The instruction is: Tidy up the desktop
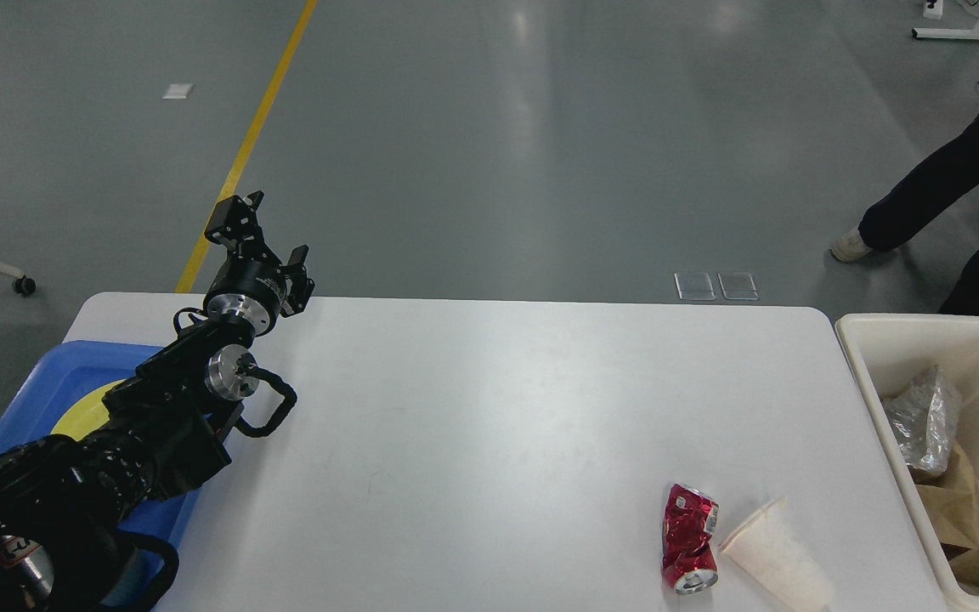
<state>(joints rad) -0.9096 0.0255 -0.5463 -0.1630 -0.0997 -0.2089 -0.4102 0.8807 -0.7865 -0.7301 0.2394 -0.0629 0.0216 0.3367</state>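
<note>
Large white rounded-corner desktop (489, 408) fills centre. On it, near right front: one crushed red can (690, 537), one white paper cup (774, 557) on side. Cream bin (872, 374) off right edge. Left gripper (262, 238) spread wide, empty, over far left corner.

You find no readable text, brand or number anywhere here. The crushed red can (691, 537), lying on the desktop (498, 408) well off to the right of the left gripper (267, 236) and nearer you than its jaws, shows a small pale label patch, but its print is too small to make out. The white cup (777, 554) touching the can is unmarked.
</note>
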